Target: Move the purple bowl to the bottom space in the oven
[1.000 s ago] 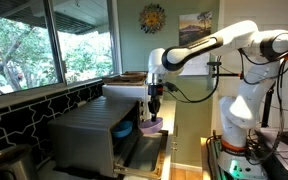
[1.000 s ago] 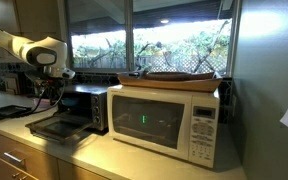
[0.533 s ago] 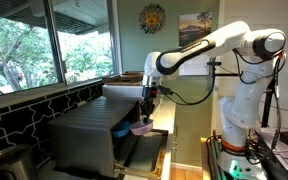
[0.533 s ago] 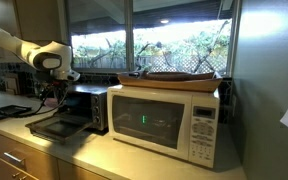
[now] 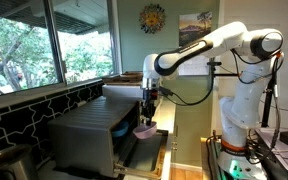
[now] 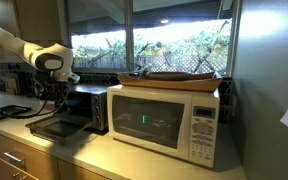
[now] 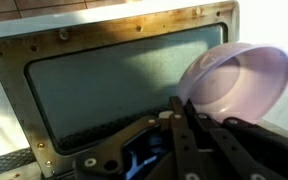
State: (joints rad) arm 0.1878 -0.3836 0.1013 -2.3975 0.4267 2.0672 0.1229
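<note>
The claw [image 7: 184, 118] is clamped on the rim of the purple bowl [image 7: 239, 78], its dark fingers [image 7: 176, 112] pressed together on the near edge at the lower middle of the wrist view. The bowl is tilted, its hollow facing the camera, and fills the upper right of that frame. Behind and below it lies the oven door [image 7: 94, 80], folded down flat, its glass pane framed in worn metal with screws along the edge.

In an exterior view the claw [image 5: 149, 112] points straight down at the middle of the frame with the purple bowl [image 5: 144, 128] hanging under it. The bowl is held in the air over the lowered door, just in front of the mouth of the oven [image 5: 84, 135]. The arm [image 5: 209, 42] reaches in from the right of the frame. A window [image 5: 24, 40] fills the upper left.

In an exterior view the oven [image 6: 86, 103] stands at the left on the worktop [image 6: 109, 155], the door [image 6: 54, 127] down, and the bowl cannot be made out. A white microwave [image 6: 164, 118] stands just beside the oven, towards the centre.
</note>
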